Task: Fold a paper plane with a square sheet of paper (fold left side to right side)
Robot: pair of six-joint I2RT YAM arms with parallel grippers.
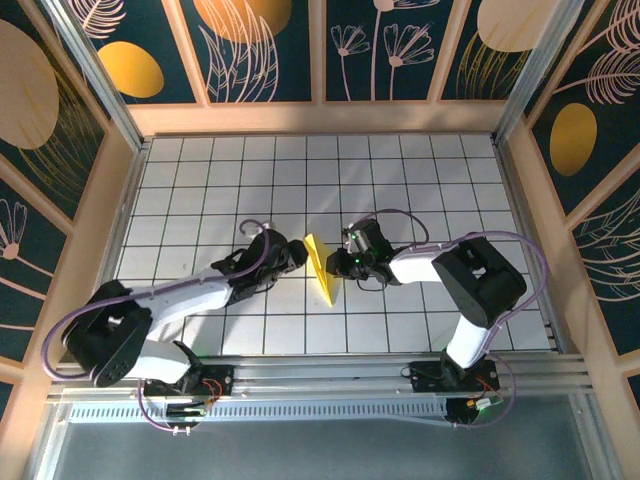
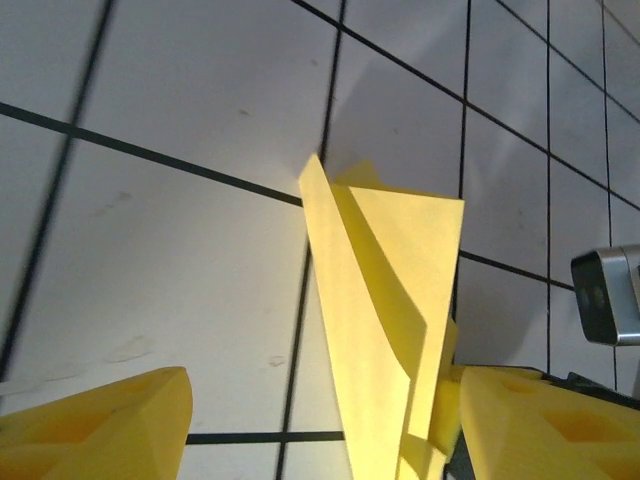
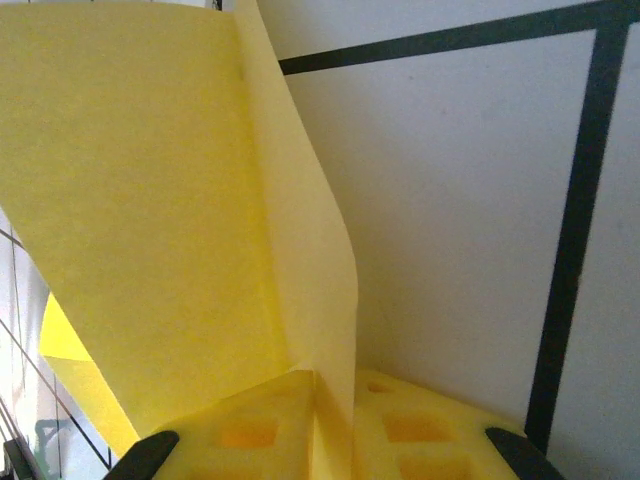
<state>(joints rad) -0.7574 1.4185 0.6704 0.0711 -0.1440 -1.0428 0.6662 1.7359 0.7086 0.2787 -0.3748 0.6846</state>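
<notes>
The paper plane (image 1: 322,268) sits near the middle of the table (image 1: 200,180), a little toward the near edge, its length running from far to near. The left pincer (image 1: 296,256) is just to its left, its spread fingers (image 2: 540,420) facing the plane. The right pincer (image 1: 341,264) is just to its right, with a raised flap clamped between its fingers (image 3: 250,435).

We see the desk (image 1: 200,180) brightly and evenly lit from above, with soft shadows beneath the arms (image 1: 190,295). Grid lines (image 2: 50,185) smear towards the left wrist view's edge. The paper plane (image 3: 150,200) casts a faint shadow rightward.
</notes>
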